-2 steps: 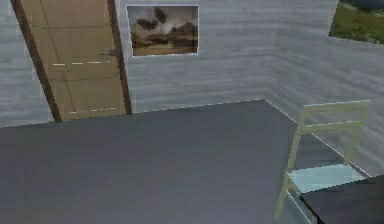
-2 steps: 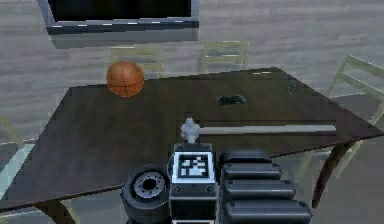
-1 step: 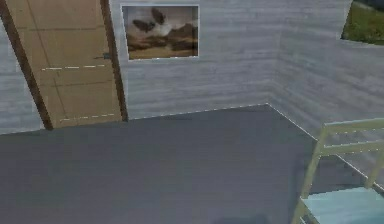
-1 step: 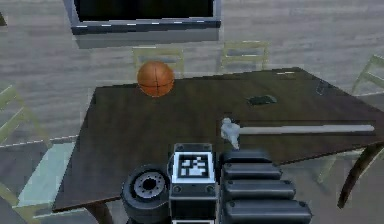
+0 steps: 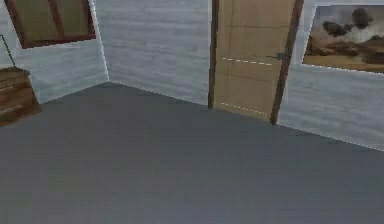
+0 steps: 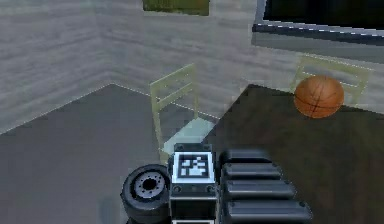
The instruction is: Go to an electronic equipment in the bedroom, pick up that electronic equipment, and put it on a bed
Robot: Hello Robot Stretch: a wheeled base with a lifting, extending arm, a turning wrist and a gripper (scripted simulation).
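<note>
The task seems only at its start. An orange ball (image 6: 318,97) lies on the dark table (image 6: 280,135); where the electronic equipment is I cannot tell. The hand (image 6: 150,190) is near the table's edge; whether it is spread, pressed together or holding anything I cannot tell. Finding, picking up and placing on a bed are all left to do.
</note>
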